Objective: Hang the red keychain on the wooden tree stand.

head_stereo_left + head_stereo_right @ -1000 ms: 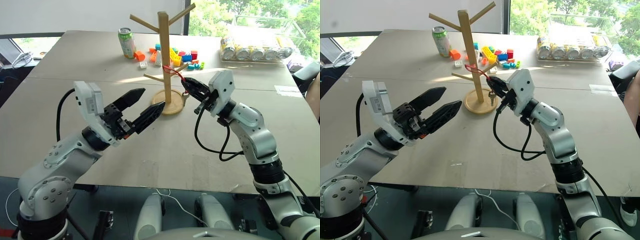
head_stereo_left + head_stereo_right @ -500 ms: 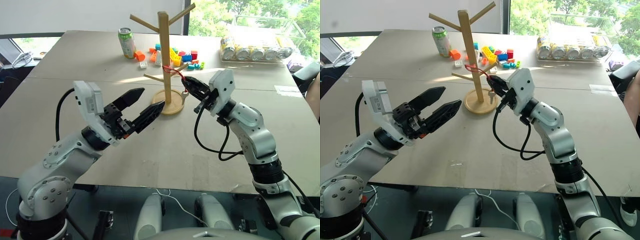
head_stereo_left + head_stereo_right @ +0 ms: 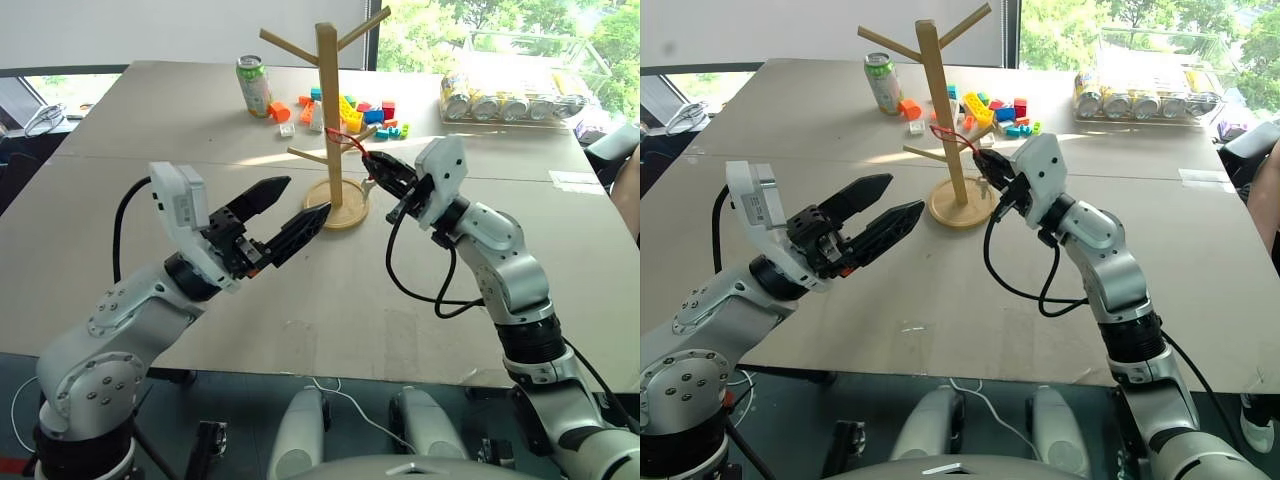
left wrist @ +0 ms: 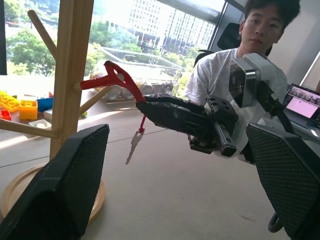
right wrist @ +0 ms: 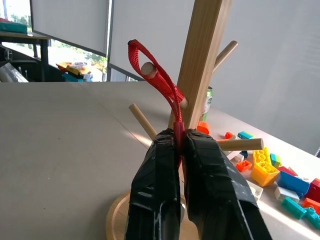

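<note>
The wooden tree stand [image 3: 327, 100] rises from its round base at the table's middle. The red keychain [image 5: 150, 60] has its cord loop around the tip of a peg on the stand's front side. My right gripper [image 5: 180, 137] is shut on the cord just below the loop. The small silver key [image 4: 134, 145] dangles under the gripper's fingers. In the head view the right gripper [image 3: 368, 160] sits close to the post's right. My left gripper [image 3: 303, 197] is held open in front of the stand's base, holding nothing.
A green can [image 3: 254, 85] and several coloured toy blocks [image 3: 352, 110] lie behind the stand. A clear tray of cans [image 3: 510, 100] stands at the back right. A person [image 4: 235, 75] sits beyond the table's right side.
</note>
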